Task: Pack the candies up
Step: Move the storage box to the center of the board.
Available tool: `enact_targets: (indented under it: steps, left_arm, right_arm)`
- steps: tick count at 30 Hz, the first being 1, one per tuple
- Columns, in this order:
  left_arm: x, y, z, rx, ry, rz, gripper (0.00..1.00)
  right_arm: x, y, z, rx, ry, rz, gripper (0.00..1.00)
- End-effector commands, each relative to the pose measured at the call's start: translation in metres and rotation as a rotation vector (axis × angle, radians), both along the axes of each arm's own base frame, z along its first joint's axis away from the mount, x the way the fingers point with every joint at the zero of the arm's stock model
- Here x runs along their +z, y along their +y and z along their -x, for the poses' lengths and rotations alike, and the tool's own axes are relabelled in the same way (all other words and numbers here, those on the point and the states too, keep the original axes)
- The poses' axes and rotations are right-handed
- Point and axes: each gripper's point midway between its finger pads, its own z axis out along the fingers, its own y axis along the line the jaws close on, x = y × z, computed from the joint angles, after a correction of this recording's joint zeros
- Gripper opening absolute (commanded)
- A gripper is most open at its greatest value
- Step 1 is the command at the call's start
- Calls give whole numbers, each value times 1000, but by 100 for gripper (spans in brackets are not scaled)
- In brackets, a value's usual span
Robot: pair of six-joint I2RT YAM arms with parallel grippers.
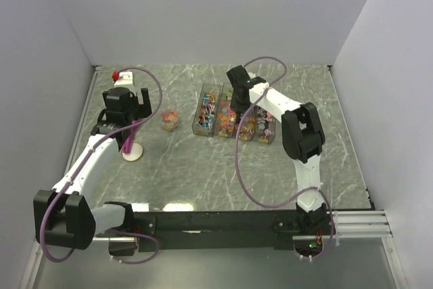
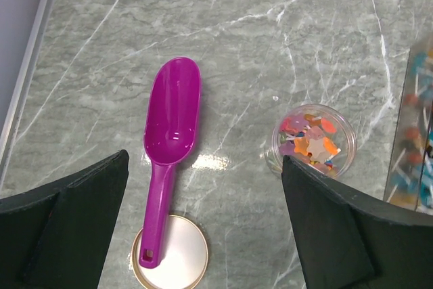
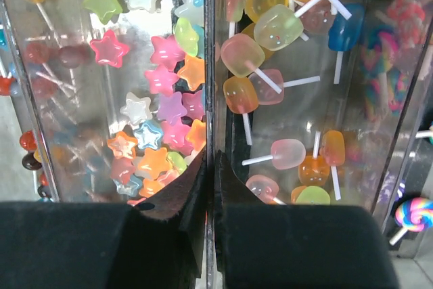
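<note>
— So, what is the right tool [image 3: 210, 167] doing?
— It is clenched almost tight on the thin shared wall [image 3: 210, 65] where two of the clear bins [image 1: 198, 121] meet, one finger on either side.
— And the left tool [image 2: 204, 160]?
— It is spread wide and grasps nothing. It hovers left of the bins, above a magenta scoop [image 2: 172, 116] whose handle end rests on a round tan lid [image 2: 177, 265].
— Where are the candies [image 3: 162, 76]?
— Mostly in the bins, star shapes on one side of the pinched wall and stick-mounted ones on the other. A few lie in a small clear jar [image 2: 350, 141] between the bins and the scoop.
— Any room to move?
— Bare tabletop [image 2: 270, 32] runs from the bins toward the arm bases. The back wall [image 1: 203, 11] stands close behind the bins.
— What are the surface and room like?
— The tabletop is glossy grey-green marble with pale veins, and plain pale walls close it in on three sides.
</note>
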Motion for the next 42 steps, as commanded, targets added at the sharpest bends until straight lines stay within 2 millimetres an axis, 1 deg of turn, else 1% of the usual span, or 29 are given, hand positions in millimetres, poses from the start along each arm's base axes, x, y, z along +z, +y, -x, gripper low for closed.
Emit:
enact_targets:
  steps: [1,4,6,10,12,13,14,18,21,22,23,24,25,26,27,28,29,30,31,32,33,34,35,36,37,38,39,41,42]
  left_arm:
    - [18,-6,-10,-29,-40,4,100]
    - [15,-8,-11,-40,-28,6,99]
    - [12,-9,-12,-45,-22,9,99]
    - [7,-12,-14,-58,-6,14,99]
    - [6,-13,-14,-60,-1,14,99]
    - [3,-13,-15,-61,5,14,99]
    - [3,-14,-15,-64,7,14,99]
    - [-1,-17,-16,-76,16,19,100]
    - [-3,-21,-17,-95,19,34,99]
    - [-4,-24,-18,-109,21,43,100]
    - [-4,-27,-18,-120,22,52,99]
    - [-5,-30,-18,-131,24,59,99]
    - [-7,-33,-19,-145,31,65,99]
    - [-9,-39,-19,-170,38,81,99]
    - [-9,-44,-20,-187,43,86,99]
    - [-14,-49,-19,-202,63,93,99]
    - [-16,-53,-19,-213,70,94,99]
    - [-18,-63,-17,-238,78,88,97]
    - [-24,-68,-15,-254,101,78,95]
    - [-27,-79,-12,-286,113,73,94]
    - [-27,-85,-12,-303,116,70,91]
    - [-32,-90,-12,-316,133,64,89]
    - [-35,-93,-11,-324,151,62,88]
    - [-30,-102,-13,-343,148,64,86]
    - [-39,-106,-14,-351,182,65,84]
    - [-42,-112,-12,-364,204,62,82]
    - [-38,-117,-15,-373,205,64,76]
    - [-46,-124,-17,-382,232,52,70]
    - [-44,-130,-20,-390,229,49,64]
  right_arm:
    - [61,1,-73,96,-240,-12,0]
    - [64,7,-96,176,-261,-11,0]
    - [63,10,-105,204,-274,0,0]
    - [54,18,-127,258,-306,5,1]
    - [50,17,-134,249,-307,-4,4]
    - [49,21,-139,255,-316,-18,7]
    - [49,20,-143,253,-323,-25,18]
    - [55,22,-152,250,-359,-51,33]
    - [74,21,-152,253,-393,-59,47]
    - [92,22,-150,254,-423,-66,50]
    - [99,20,-148,253,-435,-68,57]
    - [97,16,-143,252,-424,-63,61]
    - [120,15,-138,250,-461,-73,63]
    - [127,12,-133,248,-467,-74,68]
    - [118,9,-122,250,-437,-67,70]
    - [140,6,-114,247,-470,-80,71]
    - [144,3,-106,249,-470,-84,74]
    - [128,-1,-92,253,-427,-82,75]
    - [152,-4,-81,251,-465,-96,76]
    - [154,-7,-71,254,-461,-101,77]
    - [136,-12,-55,252,-414,-99,78]
    - [157,-16,-41,257,-450,-120,78]
    - [158,-18,-31,258,-448,-130,78]
    - [138,-24,-13,258,-399,-128,79]
    - [157,-25,3,269,-430,-158,79]
    - [156,-28,14,273,-426,-169,79]
    - [155,-34,35,274,-423,-184,79]
    - [155,-37,55,280,-429,-208,79]
    - [152,-42,73,278,-428,-225,79]
